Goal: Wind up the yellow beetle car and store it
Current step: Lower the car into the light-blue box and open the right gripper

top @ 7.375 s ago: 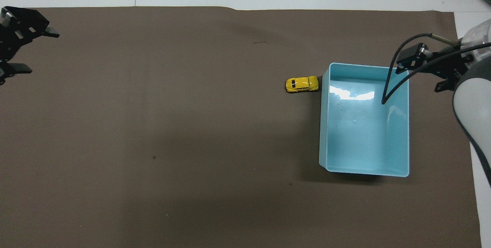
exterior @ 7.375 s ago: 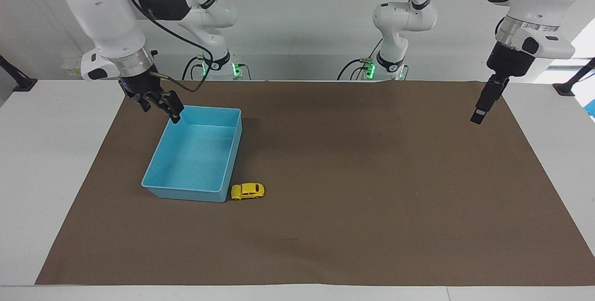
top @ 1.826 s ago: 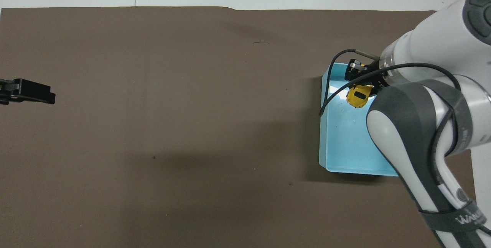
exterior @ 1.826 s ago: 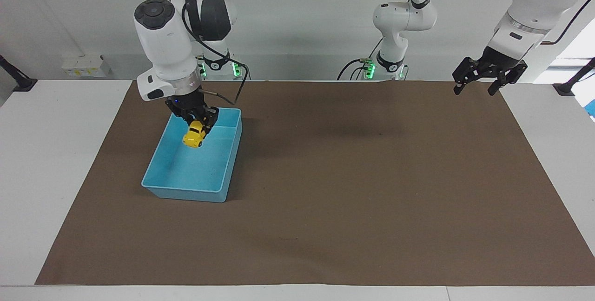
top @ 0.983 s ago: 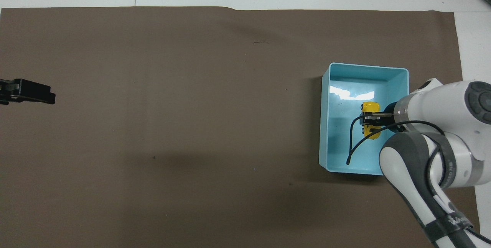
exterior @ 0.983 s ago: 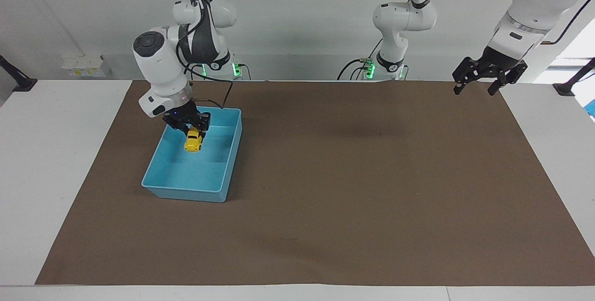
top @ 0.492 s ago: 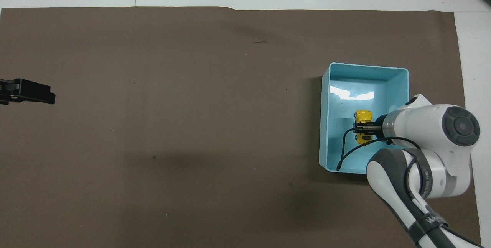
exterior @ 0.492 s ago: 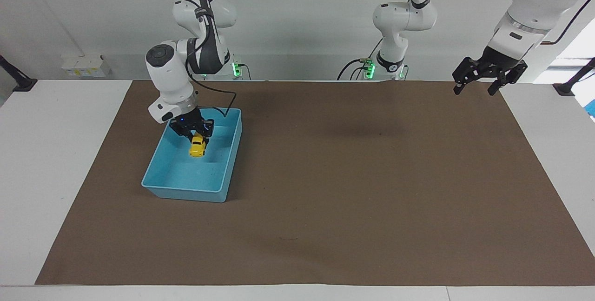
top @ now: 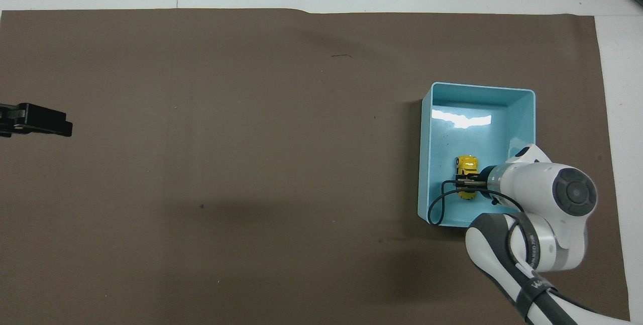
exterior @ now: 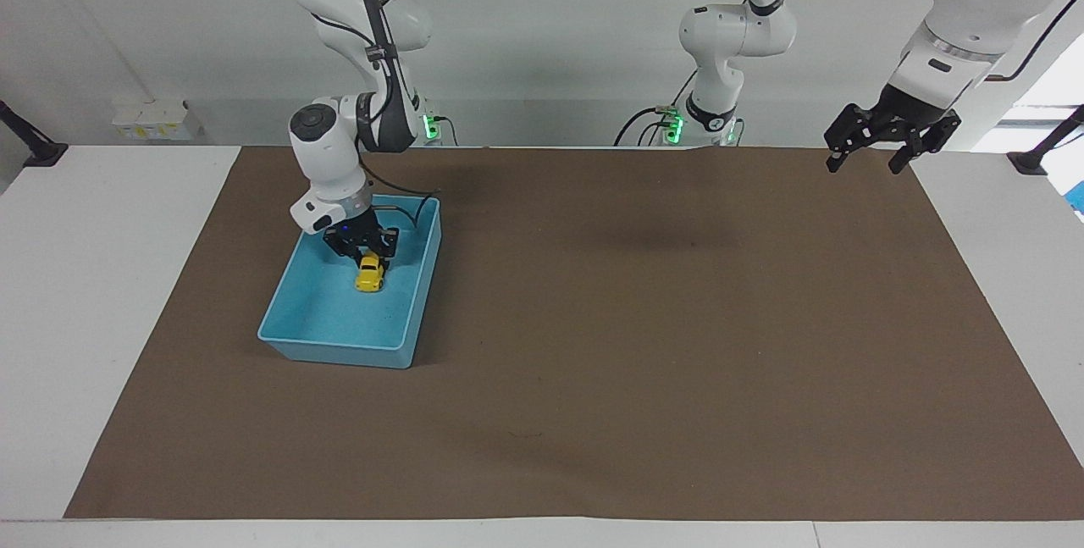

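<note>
The yellow beetle car (exterior: 369, 274) sits low inside the light blue bin (exterior: 292, 340), left of centre in the facing view, in the half of the bin nearer the robots. The right gripper (exterior: 366, 255) is clamped on the yellow beetle car, reaching down into the bin from above. In the overhead view the car (top: 466, 165) shows in the lower part of the bin (top: 424, 139), at the right of the frame. The left gripper (exterior: 871, 148) hangs with fingers apart over the brown mat (exterior: 644, 319) in the upper right of the facing view, just waiting.
</note>
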You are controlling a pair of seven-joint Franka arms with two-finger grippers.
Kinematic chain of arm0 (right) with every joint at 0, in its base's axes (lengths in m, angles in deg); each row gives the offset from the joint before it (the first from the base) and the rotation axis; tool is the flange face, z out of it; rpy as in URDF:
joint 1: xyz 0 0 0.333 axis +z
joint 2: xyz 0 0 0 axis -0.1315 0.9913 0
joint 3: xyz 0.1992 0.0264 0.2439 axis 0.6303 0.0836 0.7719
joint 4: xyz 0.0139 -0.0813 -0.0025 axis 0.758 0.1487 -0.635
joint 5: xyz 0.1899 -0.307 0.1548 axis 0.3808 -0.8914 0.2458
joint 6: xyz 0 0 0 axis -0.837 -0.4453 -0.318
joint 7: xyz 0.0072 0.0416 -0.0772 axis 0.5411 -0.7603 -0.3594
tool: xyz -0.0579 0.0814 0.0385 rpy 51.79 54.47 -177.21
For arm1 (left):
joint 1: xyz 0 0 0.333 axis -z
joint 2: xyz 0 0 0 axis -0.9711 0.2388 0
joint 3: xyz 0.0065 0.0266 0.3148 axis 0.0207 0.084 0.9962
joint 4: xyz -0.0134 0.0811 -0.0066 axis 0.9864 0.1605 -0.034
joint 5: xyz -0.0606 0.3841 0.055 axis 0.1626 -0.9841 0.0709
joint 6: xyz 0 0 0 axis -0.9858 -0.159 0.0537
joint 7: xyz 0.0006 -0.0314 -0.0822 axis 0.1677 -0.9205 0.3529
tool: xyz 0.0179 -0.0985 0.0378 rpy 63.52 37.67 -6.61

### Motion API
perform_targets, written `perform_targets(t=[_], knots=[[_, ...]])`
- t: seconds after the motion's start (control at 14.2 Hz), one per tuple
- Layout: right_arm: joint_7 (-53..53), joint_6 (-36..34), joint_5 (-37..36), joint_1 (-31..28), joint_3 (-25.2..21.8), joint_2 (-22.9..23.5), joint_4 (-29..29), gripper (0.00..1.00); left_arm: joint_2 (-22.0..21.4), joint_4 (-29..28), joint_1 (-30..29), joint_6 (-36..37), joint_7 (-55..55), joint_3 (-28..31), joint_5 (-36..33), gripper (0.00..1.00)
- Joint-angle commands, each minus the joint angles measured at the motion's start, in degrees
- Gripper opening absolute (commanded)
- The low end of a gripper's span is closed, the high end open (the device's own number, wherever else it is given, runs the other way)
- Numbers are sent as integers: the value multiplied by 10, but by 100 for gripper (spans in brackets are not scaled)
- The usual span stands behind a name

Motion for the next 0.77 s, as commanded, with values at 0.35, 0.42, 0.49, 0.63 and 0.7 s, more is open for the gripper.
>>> perform_targets(t=[0.35,0.42,0.49,0.63,0.7], knots=[[54,-107,19,-1,4,-31,-56,100,-7,1,-6,12,-5,-4,-5,100],[58,-140,19,-1,4,-32,-85,100,-7,1,-6,12,-5,-4,-5,100],[58,-172,19,-1,4,-31,-115,100,-7,1,-6,12,-5,-4,-5,100],[56,-235,18,-8,3,-30,-171,100,-7,1,-6,12,-5,-4,-5,100],[56,-263,17,-11,3,-27,-197,100,-7,1,-6,12,-5,-4,-5,100]])
